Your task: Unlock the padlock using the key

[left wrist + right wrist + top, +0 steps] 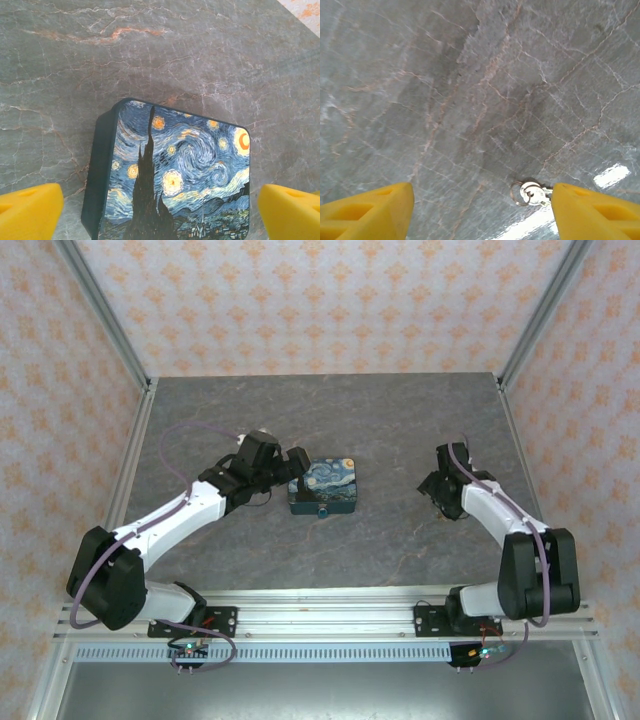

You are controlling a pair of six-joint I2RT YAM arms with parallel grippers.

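Right wrist: key [532, 192] (ringed) within spread end effector [482, 205].

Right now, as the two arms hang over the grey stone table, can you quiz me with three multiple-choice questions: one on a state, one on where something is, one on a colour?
1. How does the left gripper stand?
A. open wide, pointed at the blue-and-yellow swirl-painted box
B. shut on the box's side
C. shut, its fingers pressed together

2. Where does the small silver key on its ring lie?
A. on the box's lid
B. on the grey stone table, between the right gripper's fingers
C. in the left gripper

3. What colour are the gripper fingers?
A. red
B. yellow
C. green

Answers:
1 A: its fingers stand far apart, with the box lid ahead.
2 B: the key rests on bare stone, close to one finger.
3 B: both wrist views show yellow fingers.
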